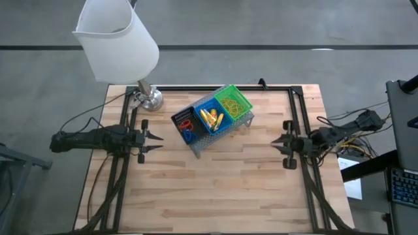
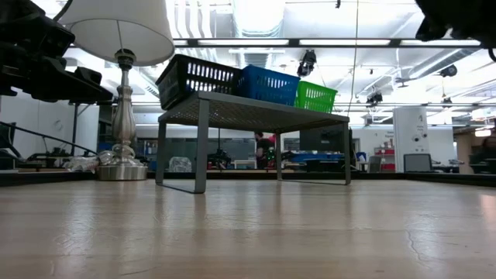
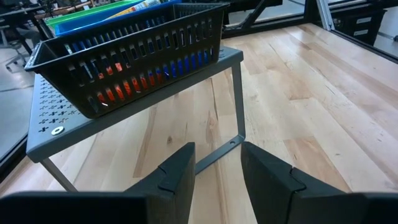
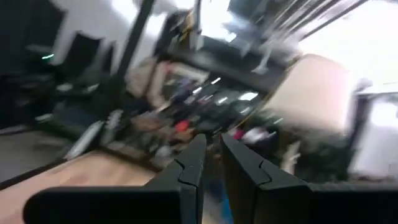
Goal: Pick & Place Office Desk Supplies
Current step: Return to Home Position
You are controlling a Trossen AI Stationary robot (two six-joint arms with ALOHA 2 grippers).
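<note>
Three small square bins stand in a row on a grey metal riser shelf (image 1: 243,121) in the far middle of the table. The black bin (image 1: 185,122) holds red and blue loops, the blue bin (image 1: 210,117) holds yellow pieces (image 1: 211,119), and the green bin (image 1: 233,103) stands beside it. My left gripper (image 1: 157,141) hovers open to the left of the shelf, pointing at it; its wrist view shows the black bin (image 3: 130,56) with the loops (image 3: 137,78) behind its slats. My right gripper (image 1: 274,142) hovers to the right of the shelf, its fingers a narrow gap apart (image 4: 212,155).
A lamp with a white shade (image 1: 117,39) stands on a metal base (image 1: 149,98) at the far left corner, close to the shelf. Black frame rails run along the table's left, right and far edges. Bare wood lies between the grippers and the near edge (image 1: 215,196).
</note>
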